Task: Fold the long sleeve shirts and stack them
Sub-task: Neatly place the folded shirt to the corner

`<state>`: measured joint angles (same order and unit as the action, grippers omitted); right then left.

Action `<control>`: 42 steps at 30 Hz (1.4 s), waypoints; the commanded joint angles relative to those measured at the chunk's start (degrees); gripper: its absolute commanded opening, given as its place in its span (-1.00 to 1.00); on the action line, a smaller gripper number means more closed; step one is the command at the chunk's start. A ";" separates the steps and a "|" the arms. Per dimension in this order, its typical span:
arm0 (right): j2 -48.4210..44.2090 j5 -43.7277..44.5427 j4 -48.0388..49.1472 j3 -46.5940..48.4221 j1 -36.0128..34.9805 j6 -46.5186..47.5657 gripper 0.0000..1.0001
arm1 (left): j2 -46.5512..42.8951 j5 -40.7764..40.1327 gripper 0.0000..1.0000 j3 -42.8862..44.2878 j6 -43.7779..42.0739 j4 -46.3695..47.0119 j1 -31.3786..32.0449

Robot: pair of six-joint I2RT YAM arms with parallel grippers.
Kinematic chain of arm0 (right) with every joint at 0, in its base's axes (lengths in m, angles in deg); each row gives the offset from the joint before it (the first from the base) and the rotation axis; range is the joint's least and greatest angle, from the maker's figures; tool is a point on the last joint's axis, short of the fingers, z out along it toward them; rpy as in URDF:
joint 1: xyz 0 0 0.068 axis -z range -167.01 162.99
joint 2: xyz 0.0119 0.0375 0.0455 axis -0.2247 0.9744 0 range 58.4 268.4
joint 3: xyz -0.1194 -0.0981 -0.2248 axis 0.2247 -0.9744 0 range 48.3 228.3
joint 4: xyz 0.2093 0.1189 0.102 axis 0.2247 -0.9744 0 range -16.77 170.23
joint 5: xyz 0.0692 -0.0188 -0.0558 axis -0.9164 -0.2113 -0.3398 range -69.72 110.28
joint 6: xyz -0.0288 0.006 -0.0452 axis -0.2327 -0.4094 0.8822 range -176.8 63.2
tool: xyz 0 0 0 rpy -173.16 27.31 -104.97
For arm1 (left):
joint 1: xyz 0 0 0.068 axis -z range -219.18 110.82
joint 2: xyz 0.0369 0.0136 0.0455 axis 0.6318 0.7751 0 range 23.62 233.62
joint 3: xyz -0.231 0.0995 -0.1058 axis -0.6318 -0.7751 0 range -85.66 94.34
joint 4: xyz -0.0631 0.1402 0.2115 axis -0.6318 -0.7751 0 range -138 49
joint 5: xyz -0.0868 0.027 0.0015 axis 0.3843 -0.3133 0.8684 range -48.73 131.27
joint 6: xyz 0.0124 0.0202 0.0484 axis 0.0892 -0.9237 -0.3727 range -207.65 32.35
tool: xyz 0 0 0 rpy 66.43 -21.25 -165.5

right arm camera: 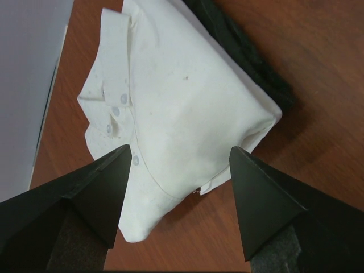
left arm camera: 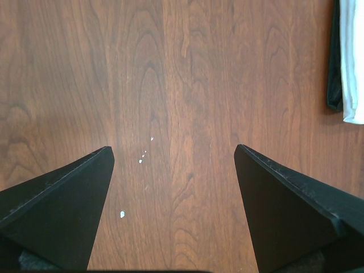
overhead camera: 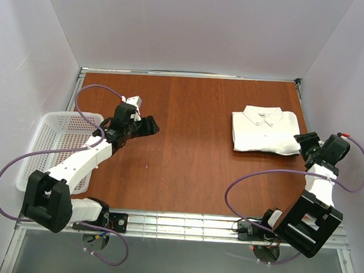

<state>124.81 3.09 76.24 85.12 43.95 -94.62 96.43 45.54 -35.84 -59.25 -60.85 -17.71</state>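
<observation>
Top view: a folded plain white collared button-up shirt [overhead camera: 265, 131] lies at the far right of the reddish-brown wooden table [overhead camera: 187, 155], collar toward the far edge. A white plastic mesh basket [overhead camera: 51, 145] sits at the table's left edge, beside the left arm.

Right wrist view: the white shirt [right arm camera: 182, 102] rests on a folded dark shirt [right arm camera: 245, 54], of which only a strip shows along one side of the stack. The collar, the button placket and a stitched seam of the white shirt are visible.

Right gripper [overhead camera: 301, 141] [right arm camera: 179, 149]: jaws spread wide and holding nothing. It is poised at the near right corner of the stack, and the view does not show whether the fingers touch the cloth.

Left gripper [overhead camera: 150, 125] [left arm camera: 173, 151]: jaws likewise spread wide and empty, over bare wood at the left-centre of the table, well apart from the shirts.

Left wrist view: the edge of the stack enters at the upper right, dark cloth [left arm camera: 334, 62] beside white cloth [left arm camera: 354, 68]. A few small white specks [left arm camera: 142, 156] lie on the wood between the fingers.
</observation>
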 commanded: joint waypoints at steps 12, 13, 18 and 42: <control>12.07 -4.78 16.55 -1.57 4.37 -6.12 0.07 | -4.17 -5.24 0.61 -1.04 -1.68 1.58 -0.38; 12.42 -4.52 17.17 -3.14 4.98 -6.03 0.03 | -4.09 -5.33 0.61 -1.04 -1.68 1.49 -0.47; 11.46 -1.71 17.70 -7.37 7.97 -4.46 -0.18 | -3.73 -4.98 0.60 -1.04 -1.60 1.58 -0.47; -1.65 3.12 38.52 -26.97 -11.35 -27.29 0.95 | -2.86 -2.16 0.58 -1.57 -0.89 2.19 -1.17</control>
<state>119.74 0.09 105.33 58.74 35.95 -115.12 93.66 43.23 -36.56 -59.90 -58.97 -18.43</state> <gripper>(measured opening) 0.973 0.790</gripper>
